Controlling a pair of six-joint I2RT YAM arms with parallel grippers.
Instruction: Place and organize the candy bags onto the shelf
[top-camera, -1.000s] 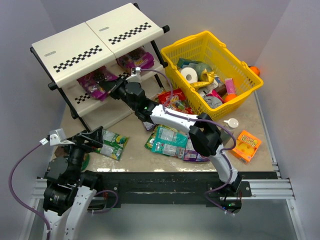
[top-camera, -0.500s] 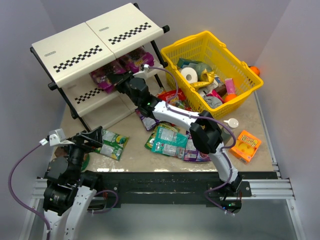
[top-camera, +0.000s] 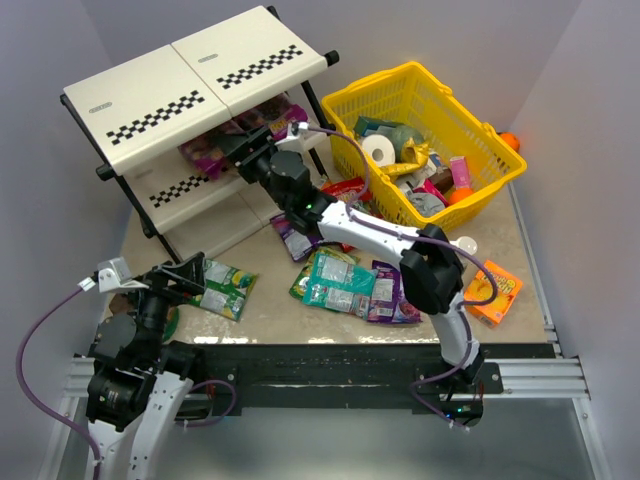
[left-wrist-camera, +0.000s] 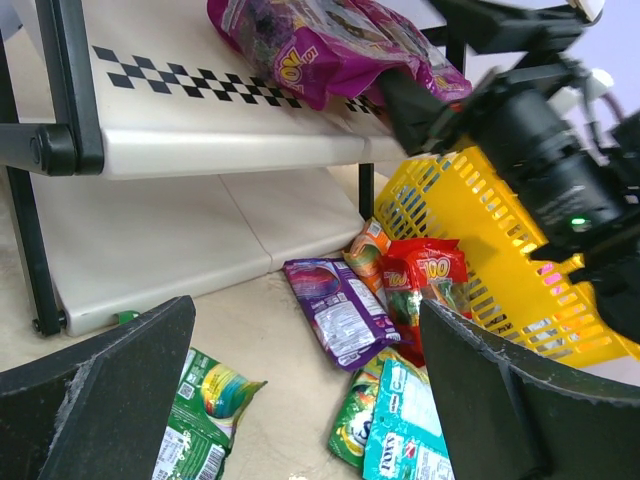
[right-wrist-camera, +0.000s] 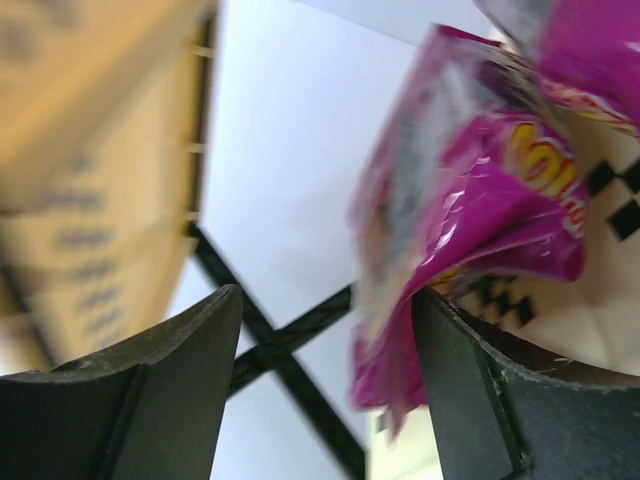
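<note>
The shelf (top-camera: 190, 90) stands at the back left. On its middle tier lie magenta candy bags (top-camera: 203, 152), also seen in the left wrist view (left-wrist-camera: 320, 50). My right gripper (top-camera: 236, 148) reaches into that tier. Its jaws are open (right-wrist-camera: 328, 295), and a blurred magenta bag (right-wrist-camera: 480, 200) hangs against the right finger. On the table lie a purple bag (top-camera: 293, 238), a red bag (top-camera: 345, 190), a teal bag (top-camera: 335, 280) and a green bag (top-camera: 228, 288). My left gripper (top-camera: 190, 272) hovers open (left-wrist-camera: 307, 312) beside the green bag (left-wrist-camera: 200, 420), holding nothing.
A yellow mesh basket (top-camera: 492, 175) full of mixed goods stands at the back right. An orange box (top-camera: 497, 290) lies at the right. My right arm (top-camera: 370, 235) stretches across the loose bags on the table. Another purple bag (top-camera: 385, 295) lies near the front.
My right gripper carried the magenta bag farther right and deeper along the middle tier, then its jaws opened. The left arm has not moved.
</note>
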